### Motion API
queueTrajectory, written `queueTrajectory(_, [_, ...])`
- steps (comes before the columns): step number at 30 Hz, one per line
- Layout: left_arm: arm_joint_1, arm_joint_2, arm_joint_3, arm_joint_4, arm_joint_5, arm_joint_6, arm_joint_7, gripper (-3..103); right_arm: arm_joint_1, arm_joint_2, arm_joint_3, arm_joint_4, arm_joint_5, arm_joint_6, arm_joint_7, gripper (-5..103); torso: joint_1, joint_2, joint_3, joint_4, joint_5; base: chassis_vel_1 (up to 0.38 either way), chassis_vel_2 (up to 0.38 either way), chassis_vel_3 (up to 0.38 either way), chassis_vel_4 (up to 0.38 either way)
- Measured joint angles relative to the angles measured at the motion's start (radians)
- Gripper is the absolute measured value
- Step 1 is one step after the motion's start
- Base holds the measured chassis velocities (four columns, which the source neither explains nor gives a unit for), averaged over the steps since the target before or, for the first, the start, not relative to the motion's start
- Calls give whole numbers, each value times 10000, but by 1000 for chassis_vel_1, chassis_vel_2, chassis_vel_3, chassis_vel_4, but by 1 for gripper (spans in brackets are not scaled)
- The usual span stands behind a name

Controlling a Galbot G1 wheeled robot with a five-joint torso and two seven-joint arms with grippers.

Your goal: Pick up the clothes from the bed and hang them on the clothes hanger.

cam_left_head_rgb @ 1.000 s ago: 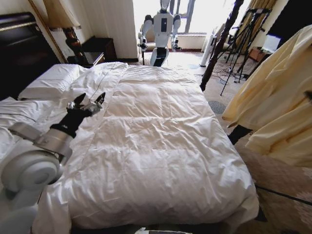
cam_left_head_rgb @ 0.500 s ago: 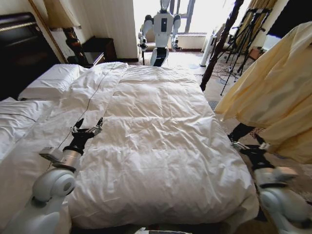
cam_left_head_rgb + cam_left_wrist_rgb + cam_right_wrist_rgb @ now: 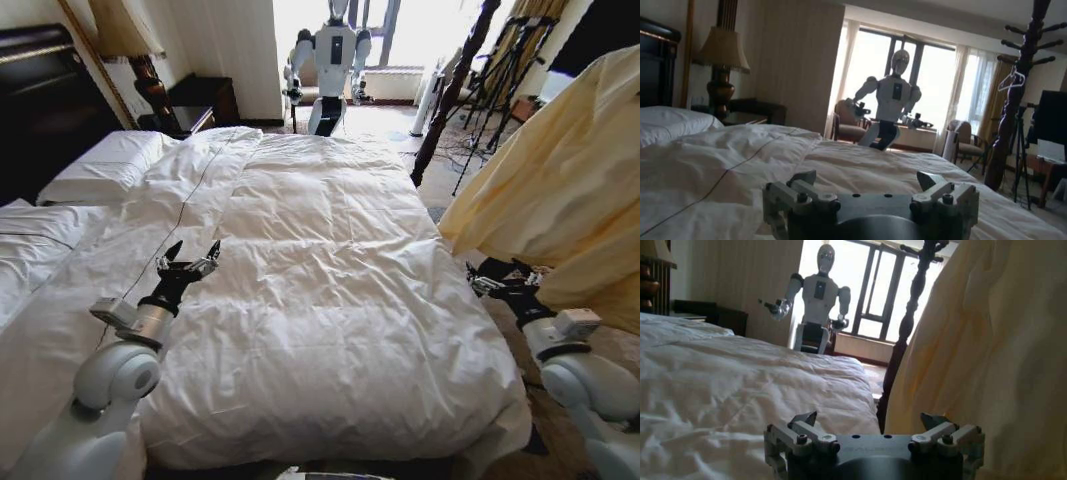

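i have the left pincer (image 3: pixel 190 263) low over the white duvet on the near left part of the bed (image 3: pixel 330 230), its fingers spread apart and holding nothing. the right pincer (image 3: pixel 497 283) sits off the bed's right edge, also spread wide and empty, just beside the lower hem of the clothes (image 3: pixel 570 190). the pale yellow top is not on the bed now; it hangs in long folds at my right, off the mattress, and from the right wrist camera it drapes close past the pincer. i cannot make out the hanger or what the top hangs from. the fabric looks thin, light and limp to me, so i expect it to sag and slide, bunching wherever i pinch it. i would take it at a seam or the shoulder near the neckline, where the cloth is doubled, rather than a loose fold of the body
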Motion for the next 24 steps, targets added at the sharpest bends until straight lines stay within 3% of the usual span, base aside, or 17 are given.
queueTrajectory(3, [287, -206, 9, -186, 274, 0, 69, 100, 237, -309, -557, 227, -84, -68, 374, 100, 3, -1, 1, 7, -6, 0, 0, 0, 0])
queueTrajectory(9, [465, -396, -139, -233, 385, -69, 197, 100, 105, -394, -569, 334, -49, -35, 268, 100, -2, 1, -1, 3, -6, 0, 0, 0, 0])
queueTrajectory(15, [453, -683, 40, -234, 570, -205, 204, 100, 181, -795, -1022, 523, -635, 226, 423, 100, 3, 0, 0, 4, -5, 0, 0, 0, 0])
queueTrajectory(24, [813, -1239, 96, -373, 1211, -244, 342, 100, -389, -1040, -767, 1456, -610, 124, 474, 100, 1, 0, 0, 3, -6, 0, 0, 0, 0])
